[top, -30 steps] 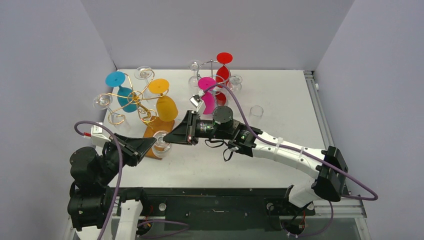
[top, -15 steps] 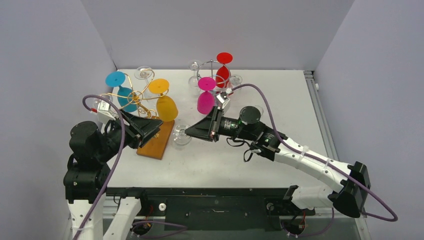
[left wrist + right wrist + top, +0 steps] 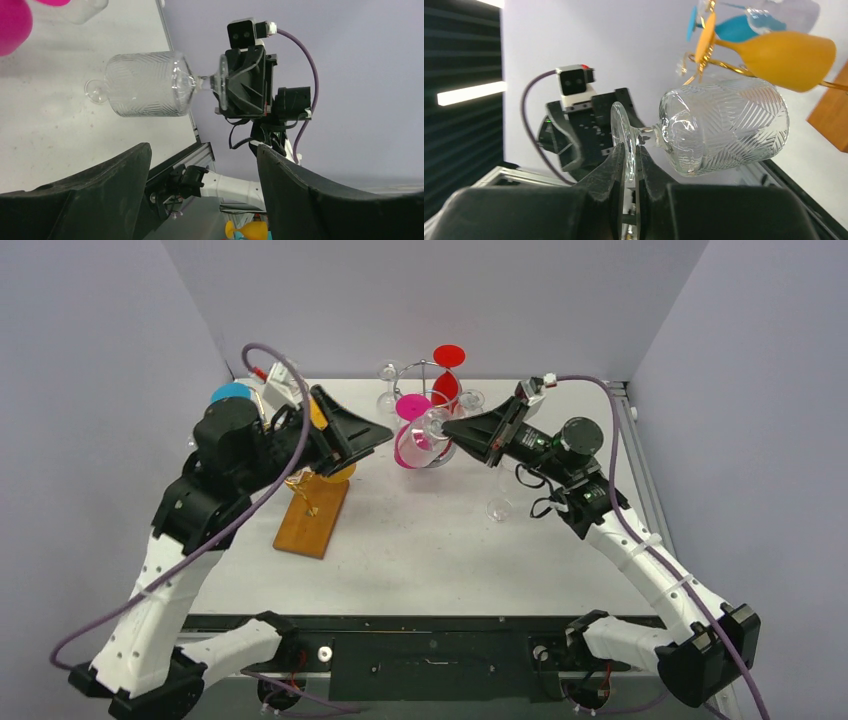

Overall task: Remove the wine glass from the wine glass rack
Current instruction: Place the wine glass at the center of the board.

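Two claws are mine, and they face each other in the upper middle of the top view. My right claw (image 3: 455, 430) is closed tight on the flat foot of the clear wine glass (image 3: 436, 437). In the right wrist view my fingers (image 3: 611, 170) pinch the foot at lower centre, and the patterned bowl lies sideways, pointing to the right of the frame. The glass hangs in the air, away from the rack (image 3: 312, 518) with the wooden base at centre left. My left claw (image 3: 370, 435) is wide open and holds nothing. In the left wrist view its dark fingers (image 3: 100, 195) fill the lower corners, and the glass is above, not touching them.
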`<action>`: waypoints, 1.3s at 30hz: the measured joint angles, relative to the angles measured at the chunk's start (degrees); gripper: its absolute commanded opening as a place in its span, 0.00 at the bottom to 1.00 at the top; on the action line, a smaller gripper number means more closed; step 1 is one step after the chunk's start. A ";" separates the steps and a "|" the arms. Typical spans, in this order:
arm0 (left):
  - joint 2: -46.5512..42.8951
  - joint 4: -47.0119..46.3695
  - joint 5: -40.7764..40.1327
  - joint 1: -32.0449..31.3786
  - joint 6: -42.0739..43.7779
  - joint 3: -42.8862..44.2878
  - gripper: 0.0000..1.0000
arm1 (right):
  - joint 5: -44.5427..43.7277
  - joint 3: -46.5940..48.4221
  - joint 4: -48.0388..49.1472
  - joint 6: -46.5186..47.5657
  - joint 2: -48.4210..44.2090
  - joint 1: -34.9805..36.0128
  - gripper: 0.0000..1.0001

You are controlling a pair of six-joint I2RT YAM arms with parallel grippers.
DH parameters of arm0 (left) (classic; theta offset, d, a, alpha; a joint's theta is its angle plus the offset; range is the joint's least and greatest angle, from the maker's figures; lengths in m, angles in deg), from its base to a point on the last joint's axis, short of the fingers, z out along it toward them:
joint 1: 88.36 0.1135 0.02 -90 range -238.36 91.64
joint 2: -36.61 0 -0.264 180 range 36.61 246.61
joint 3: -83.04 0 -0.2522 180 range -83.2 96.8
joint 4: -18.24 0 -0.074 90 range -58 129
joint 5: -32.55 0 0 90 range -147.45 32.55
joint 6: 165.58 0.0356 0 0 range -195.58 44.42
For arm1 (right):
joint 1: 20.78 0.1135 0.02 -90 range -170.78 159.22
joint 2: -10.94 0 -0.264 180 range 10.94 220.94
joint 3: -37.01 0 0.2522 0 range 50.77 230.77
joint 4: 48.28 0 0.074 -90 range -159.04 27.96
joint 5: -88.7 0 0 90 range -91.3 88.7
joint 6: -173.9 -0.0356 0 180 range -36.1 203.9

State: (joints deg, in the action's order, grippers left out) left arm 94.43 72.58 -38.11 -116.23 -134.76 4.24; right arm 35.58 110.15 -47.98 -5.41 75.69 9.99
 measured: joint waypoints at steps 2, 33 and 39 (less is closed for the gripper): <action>4.07 -2.36 -2.05 -2.89 1.46 2.40 0.75 | 1.73 0.00 3.23 -3.45 0.00 -3.67 0.00; 12.87 -47.47 -2.97 -11.56 2.97 -3.34 0.65 | 5.01 3.15 48.85 -30.34 3.78 -13.57 0.00; 12.87 -52.68 -0.15 -12.09 3.30 -3.69 0.55 | 5.60 3.15 49.20 -30.36 4.61 -11.76 0.00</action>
State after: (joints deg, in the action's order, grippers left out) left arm 107.31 19.90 -38.27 -128.32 -131.46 0.55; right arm 41.18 113.29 1.22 -35.77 80.30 -1.77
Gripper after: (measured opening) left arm 0.603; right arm 0.048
